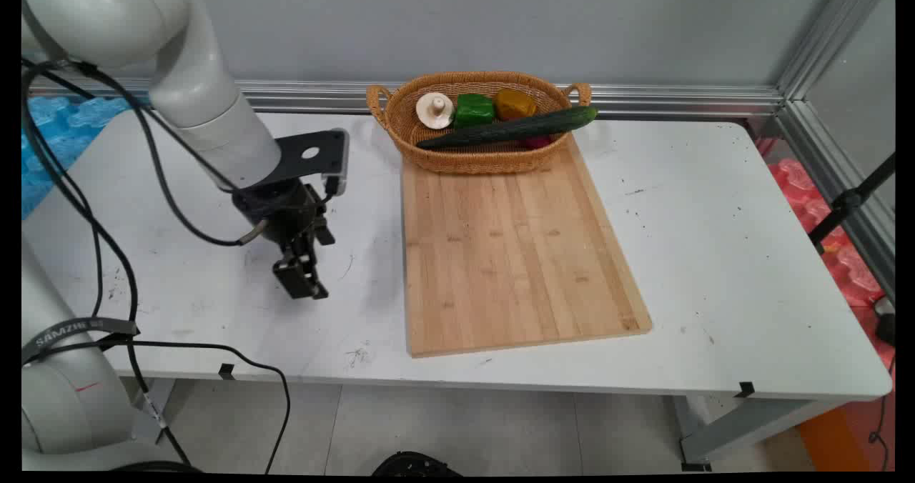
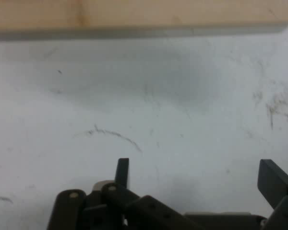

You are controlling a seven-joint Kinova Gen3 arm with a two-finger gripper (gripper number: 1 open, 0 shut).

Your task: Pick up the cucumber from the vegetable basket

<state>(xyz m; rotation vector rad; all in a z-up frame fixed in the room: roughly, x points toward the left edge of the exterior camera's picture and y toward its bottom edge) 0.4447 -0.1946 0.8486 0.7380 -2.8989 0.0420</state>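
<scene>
Currently the pincer (image 1: pixel 306 288), released and holding nothing, hangs low over bare bench (image 1: pixel 214 304) just left of the cutting board (image 1: pixel 511 247), whose far end carries the basket (image 1: pixel 429 156) with its cucumber (image 1: pixel 511 128) lying crosswise.

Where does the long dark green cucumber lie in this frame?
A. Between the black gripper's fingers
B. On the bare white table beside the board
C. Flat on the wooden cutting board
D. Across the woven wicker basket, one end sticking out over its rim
D: in the main view the long dark green cucumber lies slantwise across the woven wicker basket, its right end jutting past the rim.
</scene>
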